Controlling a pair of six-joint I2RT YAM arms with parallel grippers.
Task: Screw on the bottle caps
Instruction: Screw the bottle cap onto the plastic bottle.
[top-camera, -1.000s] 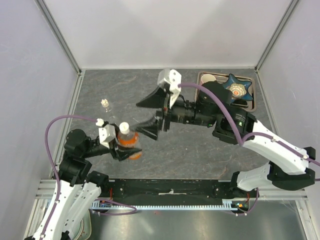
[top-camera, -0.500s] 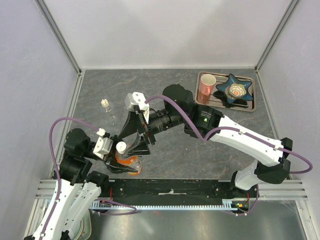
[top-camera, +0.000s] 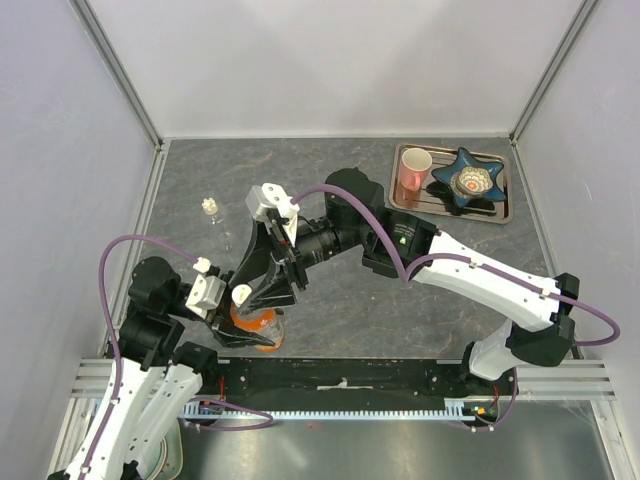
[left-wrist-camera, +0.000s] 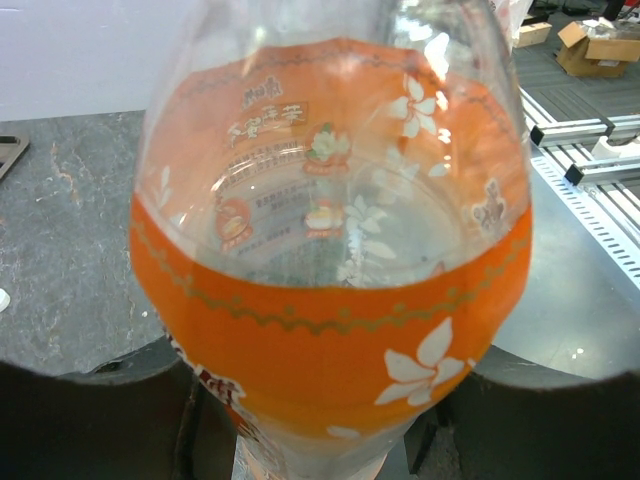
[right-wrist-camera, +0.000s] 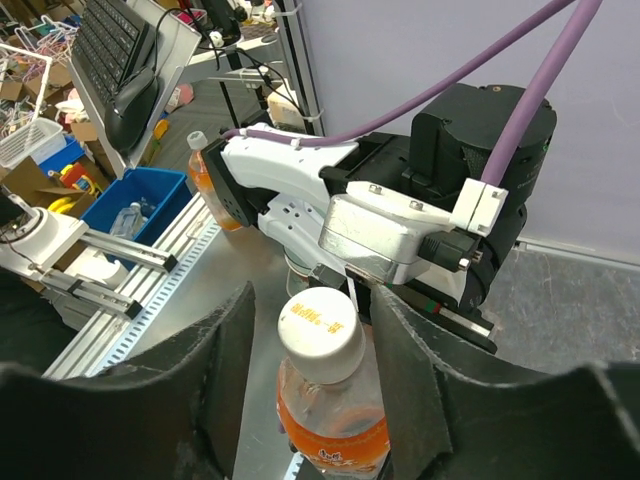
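The orange bottle (top-camera: 258, 322) with orange label stands upright, held low on its body by my left gripper (top-camera: 240, 330). It fills the left wrist view (left-wrist-camera: 330, 260), with my left gripper (left-wrist-camera: 325, 410) shut around its base. A white cap (top-camera: 241, 293) sits on its neck. My right gripper (top-camera: 256, 284) is open, with a finger on each side of the cap (right-wrist-camera: 321, 325) and a gap showing at the left finger (right-wrist-camera: 225, 380). The tiny clear bottle (top-camera: 209, 207) stands alone at the left. I cannot make out the green-label bottle.
A metal tray (top-camera: 505, 207) at the back right holds a pink mug (top-camera: 414, 165) and a blue star-shaped dish (top-camera: 473, 178). White walls close the table on three sides. The left wrist body (right-wrist-camera: 380, 235) sits just behind the cap.
My right arm has swung from the table's middle leftward and down, bringing its open fingers around the cap. My left gripper has drawn the orange bottle slightly nearer the front edge.
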